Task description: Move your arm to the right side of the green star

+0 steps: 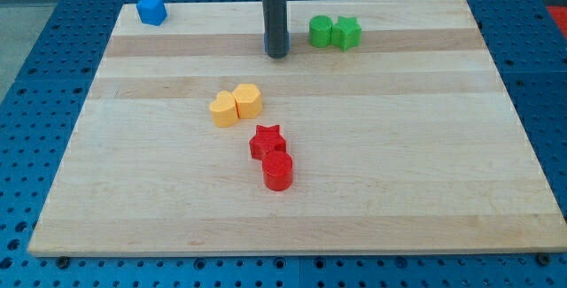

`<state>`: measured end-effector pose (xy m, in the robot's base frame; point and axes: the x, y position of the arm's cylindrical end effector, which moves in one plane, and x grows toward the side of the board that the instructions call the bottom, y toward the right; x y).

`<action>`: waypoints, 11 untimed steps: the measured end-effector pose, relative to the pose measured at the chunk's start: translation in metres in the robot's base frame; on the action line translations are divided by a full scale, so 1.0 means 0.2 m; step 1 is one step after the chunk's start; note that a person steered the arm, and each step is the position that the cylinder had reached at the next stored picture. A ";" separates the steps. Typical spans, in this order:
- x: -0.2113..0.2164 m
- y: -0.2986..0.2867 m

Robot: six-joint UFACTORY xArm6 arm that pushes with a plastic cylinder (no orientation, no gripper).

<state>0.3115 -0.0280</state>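
The green star (347, 32) sits near the view's top, right of centre, touching a green round block (321, 31) on its left. My tip (277, 53) rests on the board to the left of both green blocks, a short gap from the round one. The rod rises straight up out of the view's top.
A blue block (152, 10) sits at the top left corner of the wooden board (443, 146). Two yellow blocks (236, 105) touch each other left of centre. A red star (267, 141) touches a red cylinder (277, 170) below it.
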 end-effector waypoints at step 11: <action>-0.09 0.94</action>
